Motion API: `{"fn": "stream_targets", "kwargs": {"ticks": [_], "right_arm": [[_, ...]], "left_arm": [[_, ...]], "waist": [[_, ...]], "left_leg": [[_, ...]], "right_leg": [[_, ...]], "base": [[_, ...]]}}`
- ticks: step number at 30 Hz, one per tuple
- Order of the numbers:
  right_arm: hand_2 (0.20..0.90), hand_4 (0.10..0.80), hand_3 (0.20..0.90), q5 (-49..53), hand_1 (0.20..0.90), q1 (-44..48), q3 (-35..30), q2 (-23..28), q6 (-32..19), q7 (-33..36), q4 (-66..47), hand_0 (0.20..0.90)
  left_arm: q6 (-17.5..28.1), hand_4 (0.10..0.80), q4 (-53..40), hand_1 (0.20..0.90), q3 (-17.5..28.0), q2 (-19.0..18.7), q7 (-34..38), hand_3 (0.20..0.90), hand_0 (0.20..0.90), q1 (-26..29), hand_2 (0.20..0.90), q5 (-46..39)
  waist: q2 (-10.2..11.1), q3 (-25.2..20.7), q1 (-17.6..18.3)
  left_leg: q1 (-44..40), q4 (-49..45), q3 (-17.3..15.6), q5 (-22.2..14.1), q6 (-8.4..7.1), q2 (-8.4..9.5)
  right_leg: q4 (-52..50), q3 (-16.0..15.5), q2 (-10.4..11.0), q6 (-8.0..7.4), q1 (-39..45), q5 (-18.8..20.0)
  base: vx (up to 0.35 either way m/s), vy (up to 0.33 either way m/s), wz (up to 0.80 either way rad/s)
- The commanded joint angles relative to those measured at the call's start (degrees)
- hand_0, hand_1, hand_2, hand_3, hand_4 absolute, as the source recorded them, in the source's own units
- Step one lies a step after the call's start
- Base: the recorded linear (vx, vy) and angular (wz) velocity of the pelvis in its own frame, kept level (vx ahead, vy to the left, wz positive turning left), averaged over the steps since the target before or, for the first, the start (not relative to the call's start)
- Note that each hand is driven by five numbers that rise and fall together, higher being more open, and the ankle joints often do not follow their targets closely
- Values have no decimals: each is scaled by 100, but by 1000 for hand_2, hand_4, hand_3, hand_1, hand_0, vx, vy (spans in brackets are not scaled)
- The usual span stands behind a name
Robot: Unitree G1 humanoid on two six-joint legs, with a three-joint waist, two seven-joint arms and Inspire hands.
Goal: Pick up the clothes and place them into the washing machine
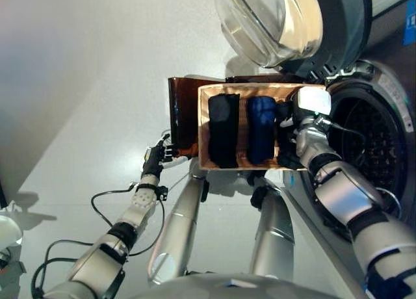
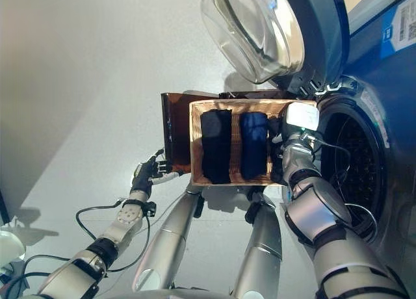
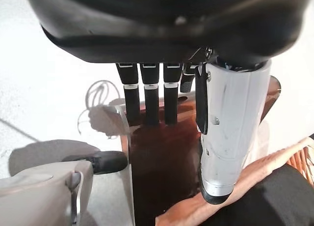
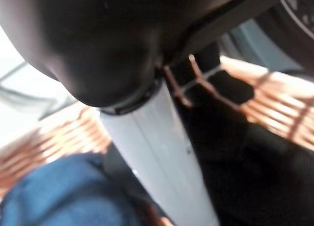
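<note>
Woven basket [image 1: 252, 87] holds black roll [image 1: 223, 130], blue roll [image 1: 261, 129]. Left robot hand [image 1: 156, 155] fingers straight against flap [image 1: 183, 114]; right robot hand [image 1: 305, 110] grip can't be told.

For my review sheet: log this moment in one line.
right hand in basket at dark cloth | left hand at basket side | washer open

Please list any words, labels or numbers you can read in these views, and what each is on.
None can be read.
Blue label on the washing machine, above its open door: print too small to read.
Basket, black clothes, blue clothes: no text visible.
</note>
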State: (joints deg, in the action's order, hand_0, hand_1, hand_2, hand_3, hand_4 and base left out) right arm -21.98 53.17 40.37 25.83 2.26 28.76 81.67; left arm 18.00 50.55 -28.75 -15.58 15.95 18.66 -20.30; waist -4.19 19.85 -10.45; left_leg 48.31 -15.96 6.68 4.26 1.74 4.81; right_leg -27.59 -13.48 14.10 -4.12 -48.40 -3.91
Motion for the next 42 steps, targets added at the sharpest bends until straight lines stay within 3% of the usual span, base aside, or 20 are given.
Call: {"fn": "stream_targets", "kwargs": {"ticks": [1, 9, 10, 17, 18, 19, 24, 29, 31, 42], "right_arm": [[200, 300, 200, 136, 200, -441, -45, 283, -11, -56, 50, 200], [200, 300, 200, 279, 200, -615, -352, 362, -63, -147, 7, 200], [200, 300, 200, 386, 200, -681, -483, 360, -132, -153, -114, 200], [200, 300, 200, 1179, 200, -1059, -1099, 305, -519, -166, -727, 200], [200, 300, 200, 1917, 200, -1208, -1586, 239, -771, -201, -858, 200], [200, 300, 200, 1917, 200, -1209, -1587, 240, -771, -201, -858, 200], [200, 300, 200, 4167, 200, -1412, -2696, -72, -1477, -460, -1112, 200], [200, 300, 200, 5217, 200, -1553, -3014, -340, -1730, -697, -1062, 200], [200, 300, 200, 6460, 200, -1666, -3379, -616, -1985, -963, -1142, 200], [200, 300, 200, 9835, 200, -2412, -4598, -1664, -2755, -2328, -2055, 200]], "left_arm": [[27, 800, 240, 900, 107, -40, 90, 900, 900, -419, 900, 170], [-54, 800, 373, 900, 193, -5, -75, 900, 900, -592, 900, 219], [-59, 800, 457, 900, 241, 24, -96, 900, 900, -639, 900, 203], [-6, 800, 628, 900, 329, 105, -147, 900, 900, -795, 900, 184], [41, 800, 685, 900, 357, 153, -153, 900, 900, -833, 900, 148], [41, 800, 685, 900, 356, 153, -153, 900, 900, -833, 900, 148], [164, 800, 684, 900, 436, 135, -196, 900, 900, -977, 900, 120], [208, 800, 652, 900, 442, 126, -202, 900, 900, -1107, 900, 192], [223, 800, 779, 900, 377, 175, -193, 900, 900, -1105, 900, 230], [405, 800, 619, 900, 119, 503, -338, 900, 900, -1248, 900, -91]], "waist": [[-156, 11, 66], [-78, -126, 121], [-50, -162, 151], [-18, -332, 301], [-38, -362, 341], [-38, -360, 339], [-148, -417, 390], [-250, -478, 384], [-325, -499, 416], [-775, -480, 555]], "left_leg": [[-162, -115, -178, -439, -357, 50], [-1045, 411, -178, -311, -400, 15], [-1211, 585, -237, -80, -377, 11], [-1768, 845, -313, -35, -369, -33], [-1862, 865, -322, -46, -362, -33], [-1865, 866, -323, -46, -362, -33], [-1994, 911, -382, -66, -350, -20], [-2013, 914, -408, -82, -333, -43], [-2036, 924, -445, -100, -332, -55], [-1965, 856, -608, -197, -276, -24]], "right_leg": [[790, 99, -120, -22, 647, 290], [1433, 45, -154, -90, 1573, 500], [1698, -12, -145, -83, 1787, 755], [2092, 42, -176, -143, 2337, 863], [2081, 61, -168, -141, 2407, 848], [2082, 62, -168, -141, 2409, 848], [2076, 89, -167, -137, 2450, 820], [2041, 155, -173, -125, 2411, 789], [2016, 203, -177, -118, 2390, 753], [1844, 472, -127, -117, 2144, 648]], "base": [[29, -28, -4], [30, -13, -1], [-43, 14, -2], [23, -2, -7], [7, -8, -12], [3, -11, -11], [-4, 12, -7], [-3, 6, -8], [-5, 23, -10], [-10, 53, -13]]}}
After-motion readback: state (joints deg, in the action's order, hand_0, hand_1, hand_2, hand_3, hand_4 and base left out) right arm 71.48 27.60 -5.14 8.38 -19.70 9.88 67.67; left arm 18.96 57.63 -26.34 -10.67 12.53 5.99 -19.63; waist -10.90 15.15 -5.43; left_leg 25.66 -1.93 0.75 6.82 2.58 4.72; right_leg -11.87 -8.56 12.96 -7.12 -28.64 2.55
